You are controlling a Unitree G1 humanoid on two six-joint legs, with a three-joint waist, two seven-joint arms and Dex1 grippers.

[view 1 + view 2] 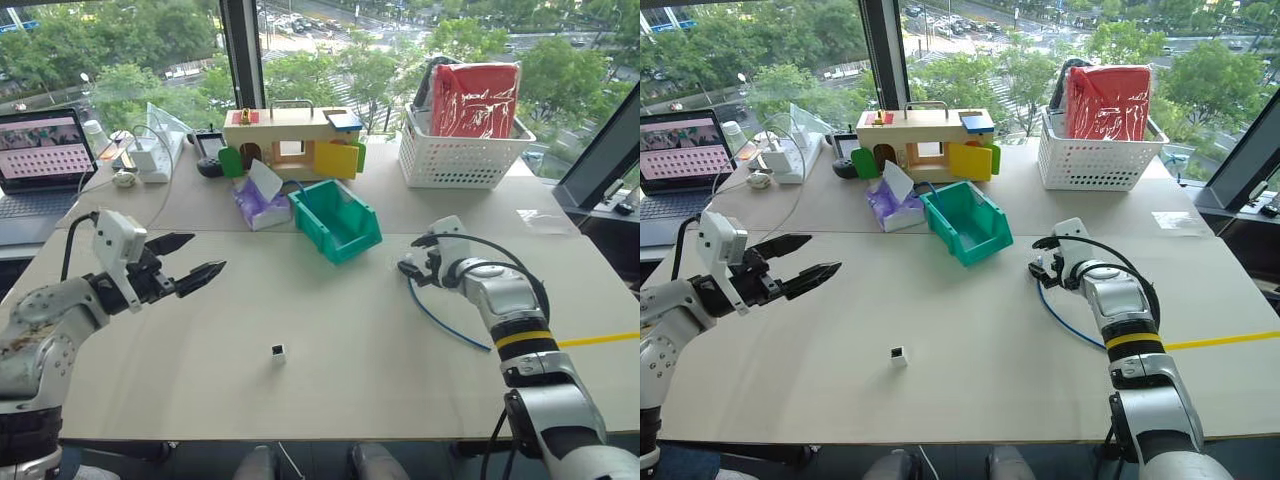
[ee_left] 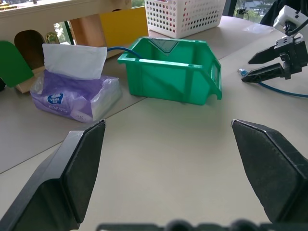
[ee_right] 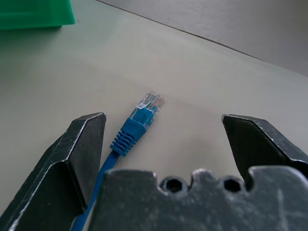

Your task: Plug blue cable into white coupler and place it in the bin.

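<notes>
Two tables: pale beige tabletops [image 1: 330, 340] set edge to edge, the near one bearing the task's things, the far one bearing clutter by the window.
Basket: white plastic lattice basket [image 1: 465, 155] on the far table to the right, with a red bag standing in it.
Toy house: light wooden box with green, yellow and blue flaps [image 1: 290, 140] at the middle of the far table.
Laptop: open dark laptop [image 1: 40, 165] at the far left.
Bin: teal-green plastic storage bin with a sloped cut-away front [image 1: 335, 220], upright across the seam between the two tables, a thin blue cable running into it over the rim.
Tissue pack: purple soft pack with a white tissue sticking up [image 1: 260, 200], just beside the bin on its left.
Left gripper: black two-fingered left gripper [image 1: 195, 257] held above the near table at the left, fingers spread wide, holding nothing.
Right gripper: black two-fingered right gripper [image 3: 163, 139] low over the near table at the right, fingers wide apart, the cable's plug lying between them, not pinched.
Cable: thin light-blue cable [image 1: 440, 325] curving on the table beside the right arm; its clear plug with a blue ribbed boot [image 3: 144, 113] rests flat on the table.
Coupler: tiny white boxy coupler with a dark face [image 1: 278, 352] alone on the near table, well apart from cable and bin.
</notes>
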